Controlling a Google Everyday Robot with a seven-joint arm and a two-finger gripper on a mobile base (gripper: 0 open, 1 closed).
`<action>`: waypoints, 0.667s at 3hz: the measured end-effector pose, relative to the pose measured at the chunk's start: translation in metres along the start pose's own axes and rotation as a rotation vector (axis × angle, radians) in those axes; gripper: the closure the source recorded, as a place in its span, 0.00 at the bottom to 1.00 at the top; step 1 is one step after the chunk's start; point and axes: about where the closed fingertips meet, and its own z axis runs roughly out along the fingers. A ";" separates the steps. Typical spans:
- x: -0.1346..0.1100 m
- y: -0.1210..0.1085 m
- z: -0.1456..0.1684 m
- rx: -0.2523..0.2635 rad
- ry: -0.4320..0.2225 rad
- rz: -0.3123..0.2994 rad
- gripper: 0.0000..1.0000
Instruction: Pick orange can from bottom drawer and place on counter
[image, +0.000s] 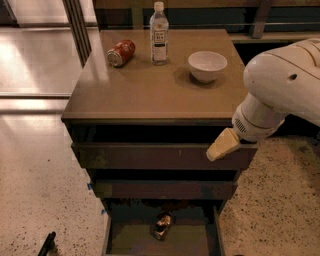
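Note:
The orange can (162, 225) lies in the open bottom drawer (130, 240), on its olive floor near the middle, dark with shiny patches. The counter (150, 92) is the tan top of the cabinet, above the drawer. My white arm (282, 92) reaches in from the right, level with the top drawer front, and its pale yellow piece (222, 145) overlaps that front's right end. The gripper itself is in view, and nothing of mine is near the can.
On the counter, a red-orange can (121, 52) lies on its side at the back left, beside an upright water bottle (159, 34) and a white bowl (207, 66). Two wider drawer fronts (160, 156) sit above the open one. A dark slender object (47, 244) lies bottom left.

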 end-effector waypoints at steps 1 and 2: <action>0.003 0.013 0.034 -0.139 -0.015 0.183 0.00; 0.010 0.044 0.068 -0.321 -0.025 0.414 0.00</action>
